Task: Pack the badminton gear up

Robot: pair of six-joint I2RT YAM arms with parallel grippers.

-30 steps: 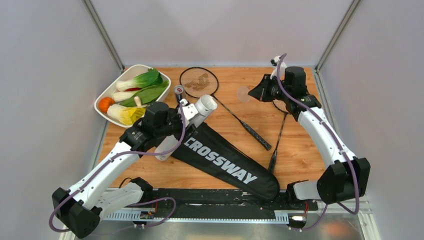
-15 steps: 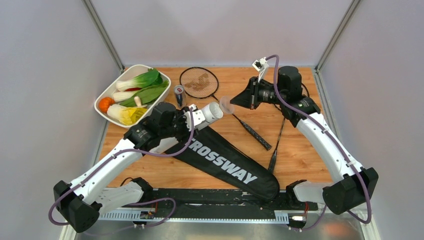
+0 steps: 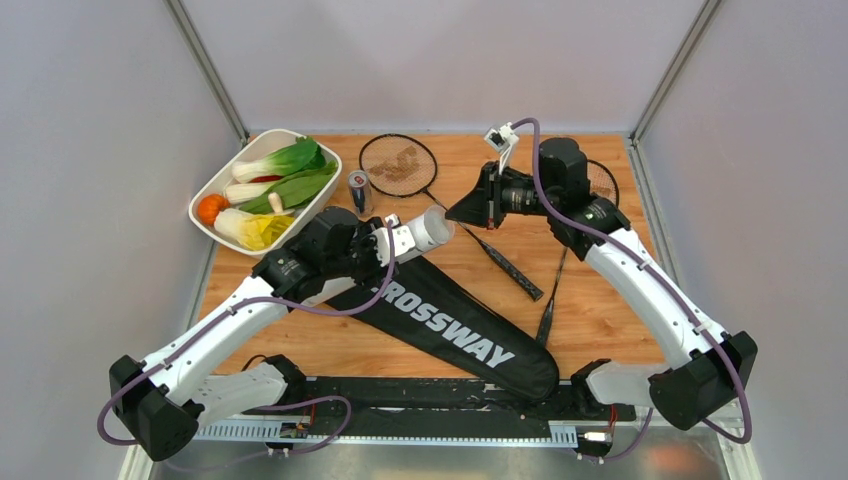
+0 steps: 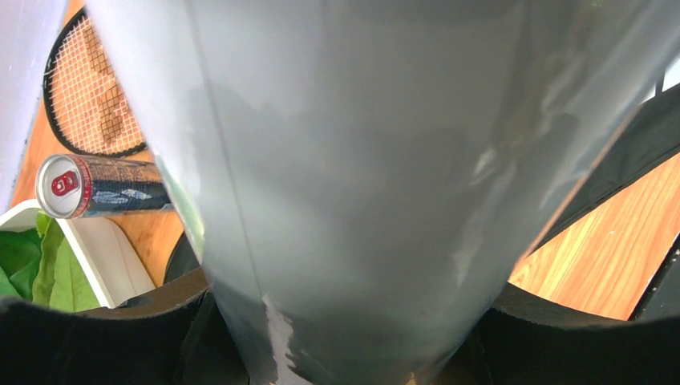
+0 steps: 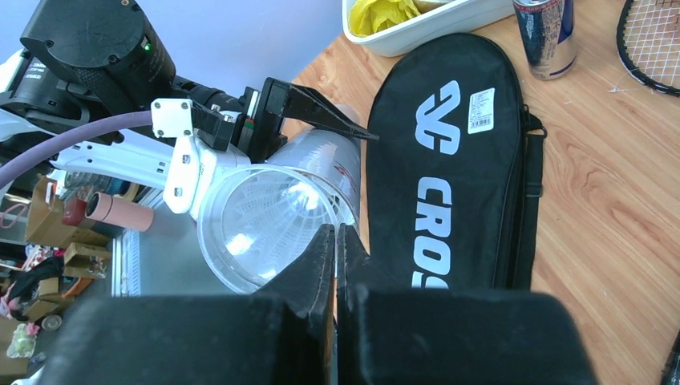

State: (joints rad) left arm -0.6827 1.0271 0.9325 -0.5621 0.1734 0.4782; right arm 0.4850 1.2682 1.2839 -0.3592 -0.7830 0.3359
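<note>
Just ahead of the right gripper (image 5: pixel 335 233), pressed together, a shuttlecock (image 5: pixel 266 220) sits inside the white tube (image 5: pixel 321 156) that the left gripper (image 3: pixel 395 238) clamps; closing the tube appears underway, and the next move calls for pressing the clear lid onto its mouth.

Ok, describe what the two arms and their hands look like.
The left arm and right arm have white rounded links, bulky black joint housings and a purple cable looping along each. The left hand and right hand have black tapering fingers; the left carries a white screwed bracket.
</note>
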